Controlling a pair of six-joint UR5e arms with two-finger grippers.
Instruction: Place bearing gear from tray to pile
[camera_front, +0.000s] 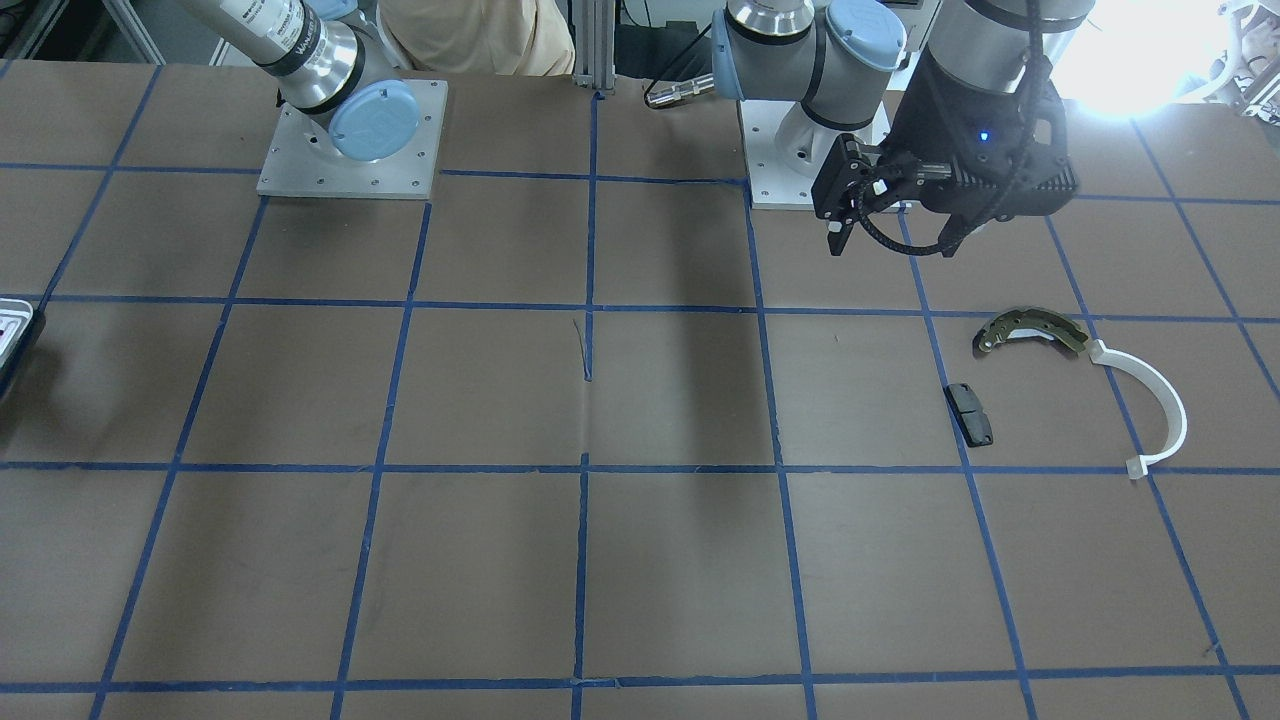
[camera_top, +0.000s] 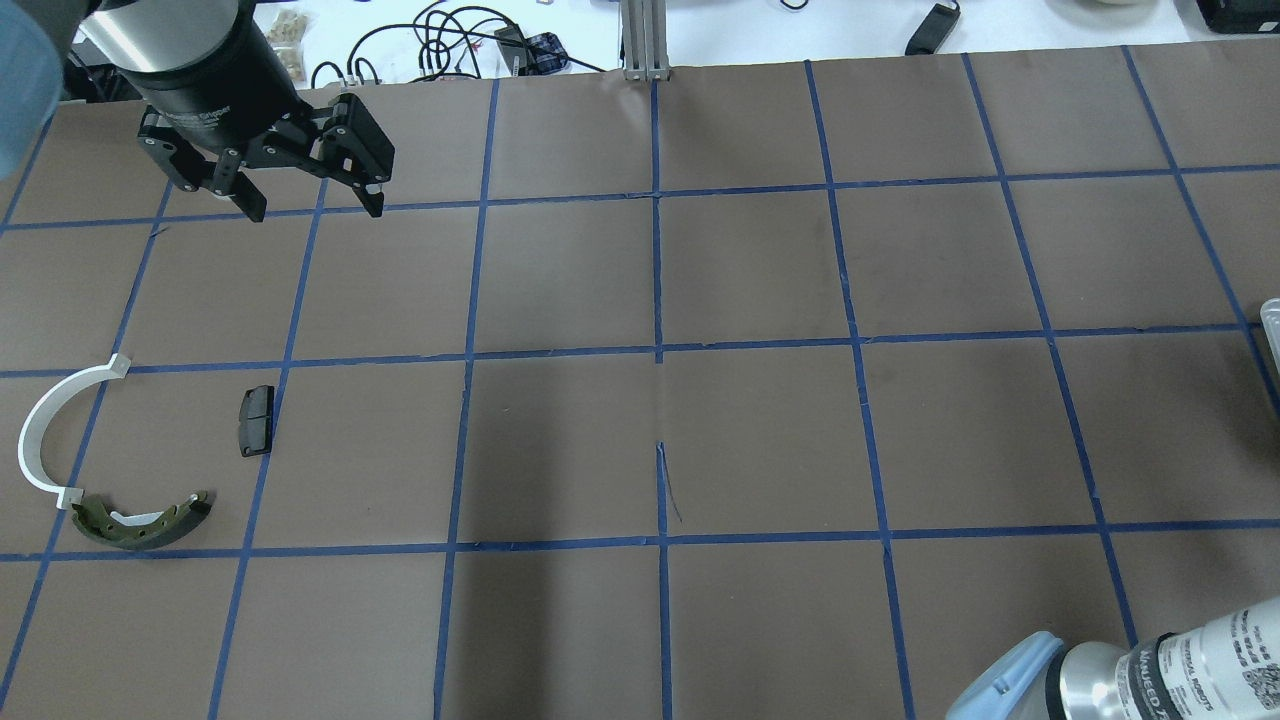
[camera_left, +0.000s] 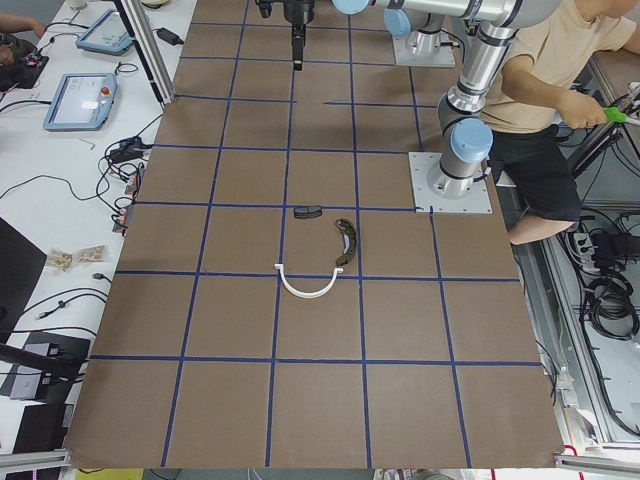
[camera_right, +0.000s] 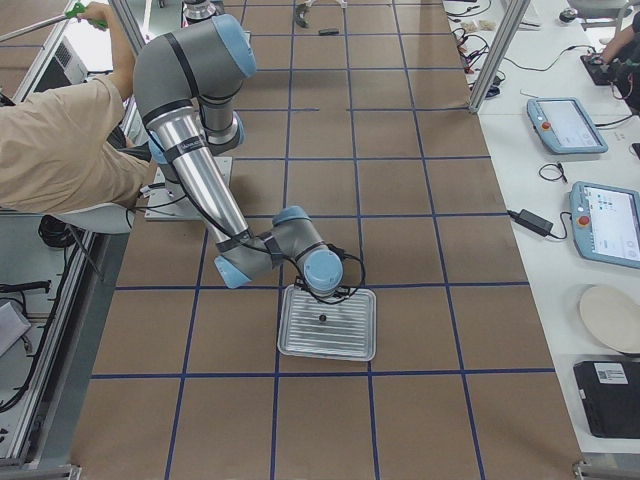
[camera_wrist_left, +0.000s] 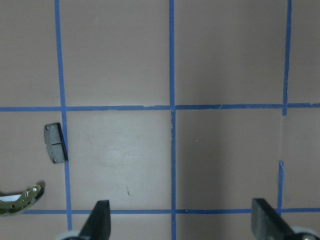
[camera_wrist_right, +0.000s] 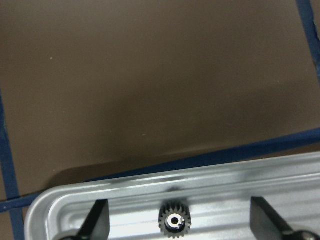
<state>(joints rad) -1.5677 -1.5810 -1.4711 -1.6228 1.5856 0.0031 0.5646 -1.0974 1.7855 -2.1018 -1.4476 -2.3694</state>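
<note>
- Bearing gear (camera_wrist_right: 174, 220): one small dark toothed wheel. You had it lying flat in the tray (camera_wrist_right: 150, 186), close to one rim, at the table's right end.
- Right gripper (camera_wrist_right: 178, 201): your fingers were spread wide and empty, poised over the tray with the gear between them. No contact was visible.
- Left gripper (camera_top: 315, 205): it also stood wide apart and carried nothing. It hovered over the left part of the table, inboard of the pile.
- Pile: brake shoe (camera_top: 140, 522), white arc (camera_top: 45, 430) and black pad (camera_top: 256, 421) lay loosely grouped at the left end, well apart from the tray.
- Hazard, grasp: the gear was small and lay low on a ridged floor. If you descended off-centre, a fingertip could have struck a ridge or the rim, or nudged the gear aside.
- Hazard, grip: pads closing on the teeth rather than across the middle could have let it twist out.
- Hazard, carry: the long run to the pile left room for a weak hold to drop it.
</note>
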